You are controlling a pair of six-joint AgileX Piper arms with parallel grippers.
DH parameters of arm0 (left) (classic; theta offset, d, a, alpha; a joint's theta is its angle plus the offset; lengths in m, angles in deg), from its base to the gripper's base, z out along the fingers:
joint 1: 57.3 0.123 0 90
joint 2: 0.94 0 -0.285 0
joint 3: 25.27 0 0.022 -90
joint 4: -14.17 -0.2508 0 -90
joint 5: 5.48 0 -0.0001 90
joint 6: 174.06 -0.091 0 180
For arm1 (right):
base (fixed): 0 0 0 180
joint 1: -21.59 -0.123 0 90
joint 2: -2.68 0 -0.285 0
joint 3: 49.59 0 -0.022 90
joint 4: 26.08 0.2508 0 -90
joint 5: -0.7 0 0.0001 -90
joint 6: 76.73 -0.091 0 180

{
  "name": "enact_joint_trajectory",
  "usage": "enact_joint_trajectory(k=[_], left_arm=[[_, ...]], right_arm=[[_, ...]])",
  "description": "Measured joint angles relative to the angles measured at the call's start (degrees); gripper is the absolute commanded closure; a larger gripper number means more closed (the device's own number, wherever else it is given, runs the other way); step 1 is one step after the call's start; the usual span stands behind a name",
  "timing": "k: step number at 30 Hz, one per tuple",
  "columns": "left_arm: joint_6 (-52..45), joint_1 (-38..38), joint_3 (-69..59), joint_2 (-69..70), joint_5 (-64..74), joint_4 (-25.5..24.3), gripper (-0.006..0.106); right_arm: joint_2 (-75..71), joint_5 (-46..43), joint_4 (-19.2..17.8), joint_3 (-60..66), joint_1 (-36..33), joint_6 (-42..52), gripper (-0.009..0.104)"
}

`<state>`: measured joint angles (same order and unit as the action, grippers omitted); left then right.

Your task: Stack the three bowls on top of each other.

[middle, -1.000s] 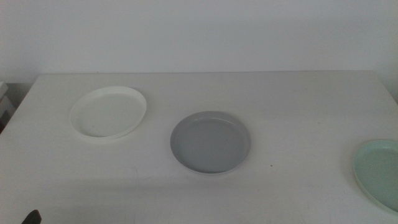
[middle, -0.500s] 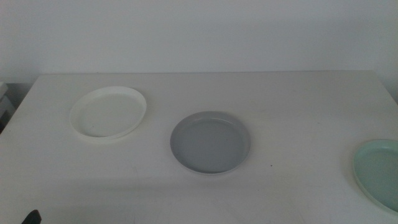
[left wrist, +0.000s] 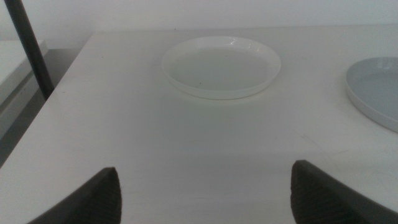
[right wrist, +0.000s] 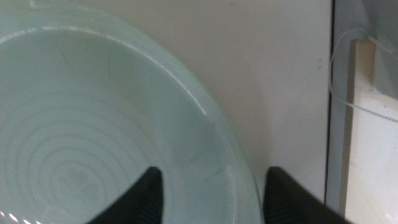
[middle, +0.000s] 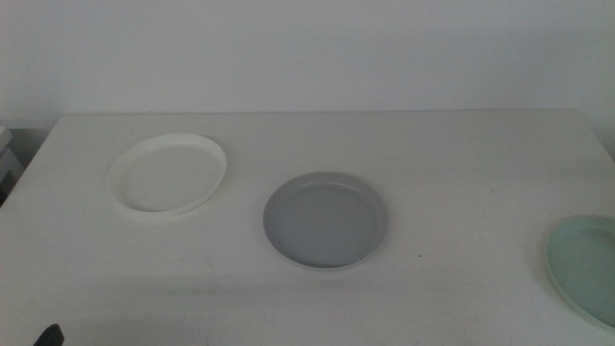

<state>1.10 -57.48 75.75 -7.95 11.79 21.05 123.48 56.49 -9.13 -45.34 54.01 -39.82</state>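
Three bowls lie apart on the white table (middle: 461, 163). The white bowl (middle: 167, 174) is at the far left, the grey bowl (middle: 326, 220) sits in the middle, and the mint green bowl (middle: 586, 264) is cut off by the picture's right edge. My right gripper (right wrist: 214, 186) is open and hangs low over the mint green bowl (right wrist: 93, 137); one jaw is inside its rim, the other outside. My left gripper (left wrist: 205, 186) waits open near the front left corner, facing the white bowl (left wrist: 221, 65). Only its dark tip (middle: 46, 334) shows in the middle view.
The grey bowl (left wrist: 376, 90) lies beside the white one in the left wrist view. A dark post (left wrist: 28, 50) stands off the table's left side. Past the table's right edge are a dark gap (right wrist: 333, 106) and a thin cable (right wrist: 367, 109).
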Motion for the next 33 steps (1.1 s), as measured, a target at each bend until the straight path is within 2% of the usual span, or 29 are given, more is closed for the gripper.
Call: enact_joint_trajectory(k=[5,10,14,17,22,28,33], left_arm=[[0.0,0.0,0.0,0.0,0.0,0.0,-0.004],[0.0,0.0,0.0,0.0,0.0,0.0,-0.004],[0.0,0.0,0.0,0.0,0.0,0.0,-0.004],[0.0,0.0,0.0,0.0,0.0,0.0,-0.004],[0.0,0.0,0.0,0.0,0.0,0.0,-0.004],[0.0,0.0,0.0,0.0,0.0,0.0,-0.004],[0.0,0.0,0.0,0.0,0.0,0.0,-0.004]], right_arm=[[0.8,-0.8,0.0,0.0,0.0,0.4,0.096],[-1.1,0.2,1.4,-0.3,-0.5,-2.7,0.096],[-7.0,1.9,2.6,-2.3,-4.6,-7.7,0.096],[-10.3,3.3,4.3,-6.2,-10.4,-14.3,0.096],[-10.6,4.3,4.8,-13.3,-23.4,-25.6,0.096],[-5.4,1.8,5.3,-20.6,-37.7,-32.4,0.096],[1.2,-0.2,4.8,-24.2,-45.6,-37.6,0.096]])
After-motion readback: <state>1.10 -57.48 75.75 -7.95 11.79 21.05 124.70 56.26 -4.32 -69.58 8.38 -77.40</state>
